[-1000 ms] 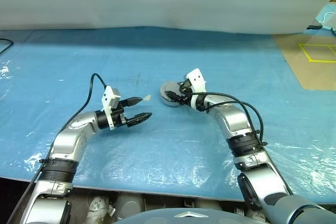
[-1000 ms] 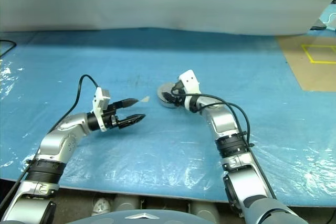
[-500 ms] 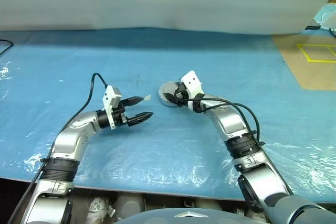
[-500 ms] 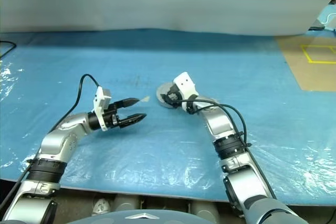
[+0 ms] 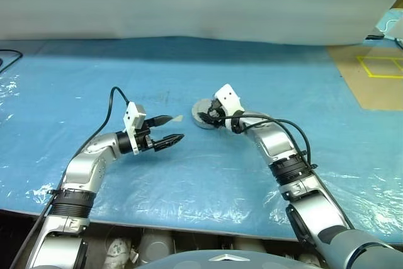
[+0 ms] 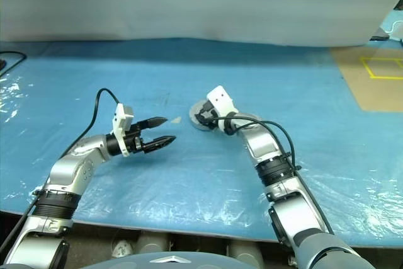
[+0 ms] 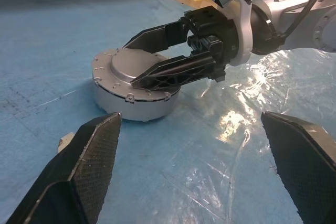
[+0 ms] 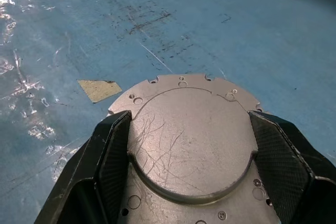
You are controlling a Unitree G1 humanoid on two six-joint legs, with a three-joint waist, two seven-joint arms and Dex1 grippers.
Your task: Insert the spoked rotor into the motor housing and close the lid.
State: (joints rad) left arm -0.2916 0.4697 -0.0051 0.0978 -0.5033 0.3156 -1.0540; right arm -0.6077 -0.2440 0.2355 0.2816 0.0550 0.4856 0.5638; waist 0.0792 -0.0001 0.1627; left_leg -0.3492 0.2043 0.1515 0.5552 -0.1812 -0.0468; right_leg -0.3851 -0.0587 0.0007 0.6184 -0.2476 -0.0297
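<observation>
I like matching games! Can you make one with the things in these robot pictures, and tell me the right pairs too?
Things:
1. lid
2. left end effector
3. right end effector
4. table cover

Descriptions:
A. open, holding nothing
B. blue and shiny
C. fingers on either side of the lid
D. silver, closed on the motor housing

Pairs: 1-D, 2-A, 3-C, 4-B

The left gripper (image 5: 169, 129) hovers low and about level, its two black fingers spread wide with nothing between them. The right gripper (image 7: 152, 59) points slightly downward, fingers (image 8: 107, 150) parted on both sides of the lid (image 8: 191, 135).
</observation>
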